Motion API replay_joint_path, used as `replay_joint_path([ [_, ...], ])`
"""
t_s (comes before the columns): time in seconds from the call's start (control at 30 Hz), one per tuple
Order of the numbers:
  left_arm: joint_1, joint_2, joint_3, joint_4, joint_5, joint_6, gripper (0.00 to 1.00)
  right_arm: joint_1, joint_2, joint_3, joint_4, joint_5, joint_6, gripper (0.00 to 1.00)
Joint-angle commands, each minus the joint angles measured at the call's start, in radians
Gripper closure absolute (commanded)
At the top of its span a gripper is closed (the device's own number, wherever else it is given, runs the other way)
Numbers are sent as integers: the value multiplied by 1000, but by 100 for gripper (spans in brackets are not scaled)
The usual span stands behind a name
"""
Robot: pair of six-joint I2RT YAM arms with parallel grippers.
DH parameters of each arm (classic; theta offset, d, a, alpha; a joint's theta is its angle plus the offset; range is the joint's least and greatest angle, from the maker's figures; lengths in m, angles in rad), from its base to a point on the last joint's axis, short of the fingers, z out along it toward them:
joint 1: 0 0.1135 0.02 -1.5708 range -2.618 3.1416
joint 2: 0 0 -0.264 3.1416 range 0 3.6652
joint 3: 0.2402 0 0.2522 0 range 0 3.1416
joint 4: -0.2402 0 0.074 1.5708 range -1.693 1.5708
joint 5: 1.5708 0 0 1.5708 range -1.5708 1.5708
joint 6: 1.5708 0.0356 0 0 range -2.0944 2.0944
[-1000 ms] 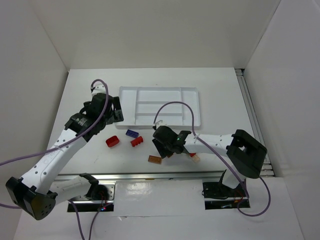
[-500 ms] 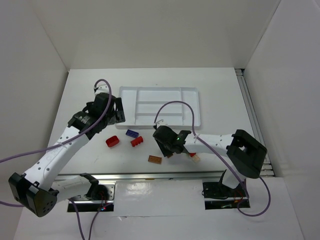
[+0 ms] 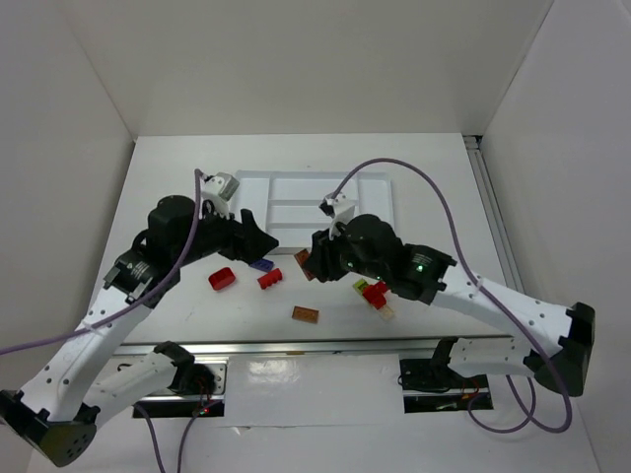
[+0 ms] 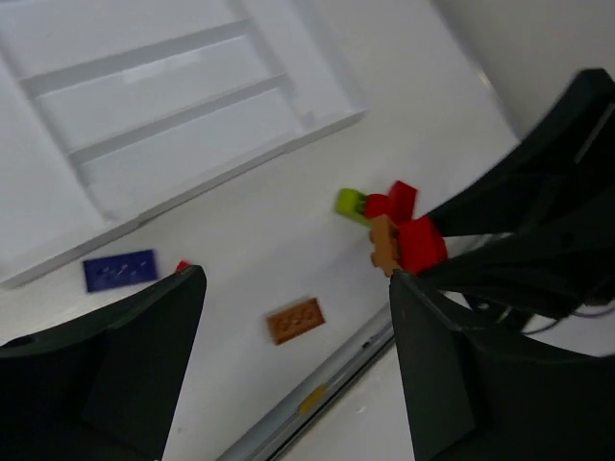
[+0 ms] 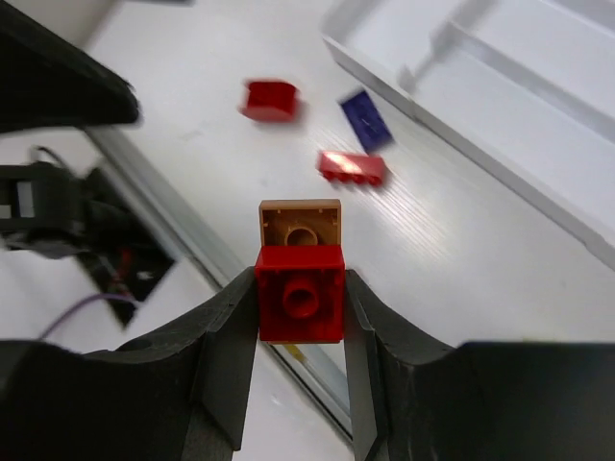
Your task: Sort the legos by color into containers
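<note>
White table (image 3: 434, 172) beneath a red-and-tan brick stack (image 5: 300, 279) in the right claw (image 5: 300, 303).

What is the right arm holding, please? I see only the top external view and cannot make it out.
Observer: The right wrist view shows the right jaws shut on a red brick, with a tan brick attached to its far end.
Operator: Thank you. Are the left jaws carrying anything?
Observer: No. The left wrist view shows them wide open with nothing between them.
</note>
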Motion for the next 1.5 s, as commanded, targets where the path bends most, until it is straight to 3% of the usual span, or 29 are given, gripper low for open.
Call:
replay_joint_path([
  [0.0, -2, -47, -30, 184, 281, 58, 14, -6, -62, 27, 58, -133, -7, 68],
  [0.2, -2, -47, -53, 264, 486, 47, 3, -6, -157, -30, 172, -275, 63, 67],
  [0.4, -2, -6, -30, 255, 612, 65, 5, -6, -181, -21, 207, -323, 73, 66],
  [0.6, -2, -63, -83, 327, 766, 93, 5, -6, -200, -12, 213, -358, 73, 66],
  [0.73, -2, -63, -102, 356, 867, 107, 10, -6, -211, -23, 233, -381, 82, 66],
  [0.9, -2, -4, -102, 334, 902, 96, 9, -6, -211, -32, 260, -420, 82, 66],
  [1.0, -2, 6, -102, 400, 913, 53, 9, -6, -189, -32, 260, -429, 82, 66],
  [1.27, -2, -4, -102, 445, 890, 13, 14, -6, -171, -32, 273, -449, 73, 66],
  [1.47, -2, -13, -79, 388, 881, 62, 36, -6, -162, -41, 293, -459, 73, 66],
])
